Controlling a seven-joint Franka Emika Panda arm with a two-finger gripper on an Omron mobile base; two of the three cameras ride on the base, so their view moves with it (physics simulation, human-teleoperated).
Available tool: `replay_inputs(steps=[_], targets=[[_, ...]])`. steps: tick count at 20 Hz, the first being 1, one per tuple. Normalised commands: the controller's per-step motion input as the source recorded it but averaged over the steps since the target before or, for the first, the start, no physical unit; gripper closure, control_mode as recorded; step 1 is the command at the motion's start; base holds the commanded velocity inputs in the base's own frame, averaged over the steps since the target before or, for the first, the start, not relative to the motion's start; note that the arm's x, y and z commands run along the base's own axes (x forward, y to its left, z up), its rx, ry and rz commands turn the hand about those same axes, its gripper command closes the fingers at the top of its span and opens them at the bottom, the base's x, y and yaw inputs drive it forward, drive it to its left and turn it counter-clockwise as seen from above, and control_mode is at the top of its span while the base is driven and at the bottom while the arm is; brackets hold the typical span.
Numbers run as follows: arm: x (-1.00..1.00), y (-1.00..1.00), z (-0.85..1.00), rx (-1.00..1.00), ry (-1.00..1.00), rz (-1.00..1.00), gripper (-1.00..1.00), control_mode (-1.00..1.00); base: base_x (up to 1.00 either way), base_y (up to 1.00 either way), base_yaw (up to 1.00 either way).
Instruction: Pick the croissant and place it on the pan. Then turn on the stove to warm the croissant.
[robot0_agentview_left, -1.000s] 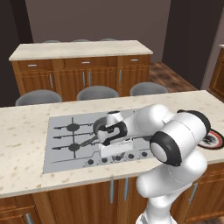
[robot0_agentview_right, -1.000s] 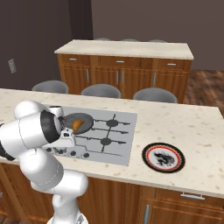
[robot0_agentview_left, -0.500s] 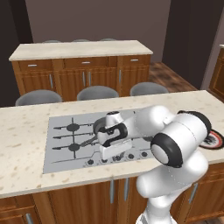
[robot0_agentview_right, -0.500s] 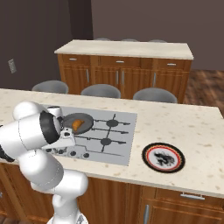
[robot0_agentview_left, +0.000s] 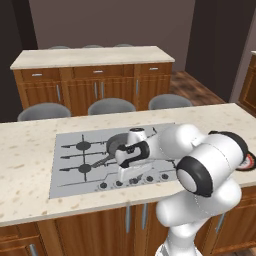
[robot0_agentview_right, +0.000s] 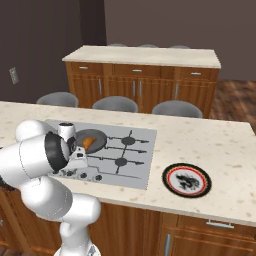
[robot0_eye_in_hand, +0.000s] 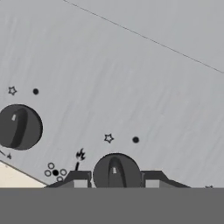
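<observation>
Kitchen bench scene: your tool (robot0_eye_in_hand: 116, 183) was clamped on a stove (robot0_agentview_left: 75, 160) knob (robot0_eye_in_hand: 116, 171); a slipping grip would've left the croissant (robot0_agentview_right: 89, 141) cold.

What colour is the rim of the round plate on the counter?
Black, around a white ring and a dark centre pattern; the plate shows best in the right base view.
</observation>
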Motion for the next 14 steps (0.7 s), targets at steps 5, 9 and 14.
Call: replay_inputs(steps=[5, 9, 14], targets=[[0.0, 0.0, -0.35, 0.08, 0.09, 0.32, 1.0, -1.0, 0.0, 0.0, 0.0], [-0.01, 0.0, -0.33, 0.01, 0.11, 0.39, 1.0, -1.0, 0.0, 0.0, 0.0], [-0.16, 0.0, -0.39, 0.02, 0.04, 0.43, 1.0, -1.0, 0.0, 0.0, 0.0]])
